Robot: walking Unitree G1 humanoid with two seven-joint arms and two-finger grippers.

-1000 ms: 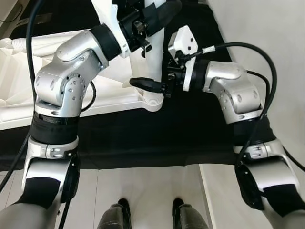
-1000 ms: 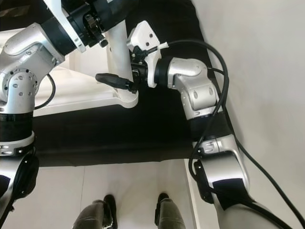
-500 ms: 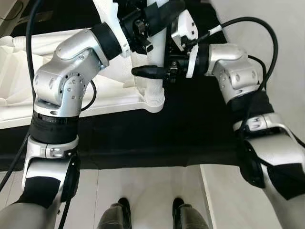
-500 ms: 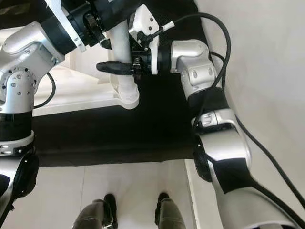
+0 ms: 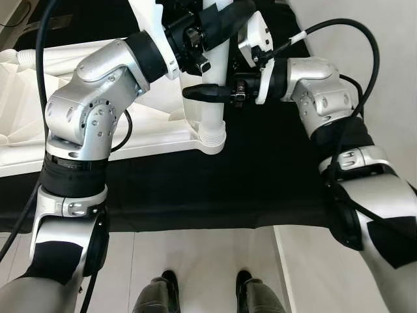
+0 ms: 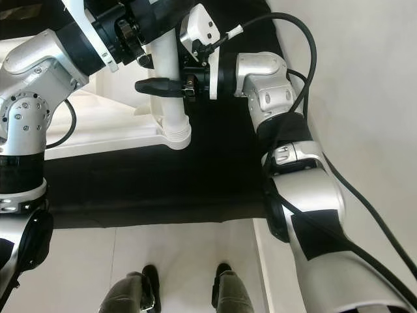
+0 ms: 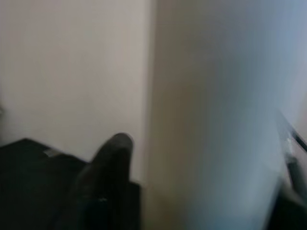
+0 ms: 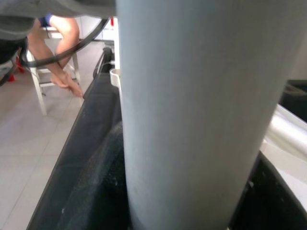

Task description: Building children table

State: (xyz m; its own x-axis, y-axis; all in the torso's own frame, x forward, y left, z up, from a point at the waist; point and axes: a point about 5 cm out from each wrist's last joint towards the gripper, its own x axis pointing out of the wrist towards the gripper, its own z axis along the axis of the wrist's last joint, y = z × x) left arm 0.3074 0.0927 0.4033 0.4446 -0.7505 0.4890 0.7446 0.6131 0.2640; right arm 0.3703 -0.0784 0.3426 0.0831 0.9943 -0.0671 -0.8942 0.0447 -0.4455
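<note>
You have the white table leg (image 5: 212, 98) standing upright in the corner socket (image 5: 210, 137) of the white tabletop (image 5: 150, 130), which lies upside down on the black-covered table. Both arms are on that leg. The left gripper (image 5: 218, 16) grips it high up, fingers clenched around the tube; its wrist view shows one dark finger (image 7: 103, 177) pressed against the pale wall of the leg. The right gripper (image 5: 207, 93) grasps the leg lower down, just above the socket, its black fingers (image 6: 156, 85) lying across the front of the tube.

You look to be seating or twisting the leg into its socket, and the ribbed collar at the base is showing, so judge it as not fully home.

Watch for these risks:
- The two grips are close together on a smooth round tube. If you turn with one while the other holds, the fingers may slip rather than rotate the leg.
- Pushing off-axis could tilt the leg and jam it in the socket.
- The tabletop is light and unclamped; sideways force may slide it on the table.
- A person's legs (image 8: 60, 52) sit near a chair beyond the table.
</note>
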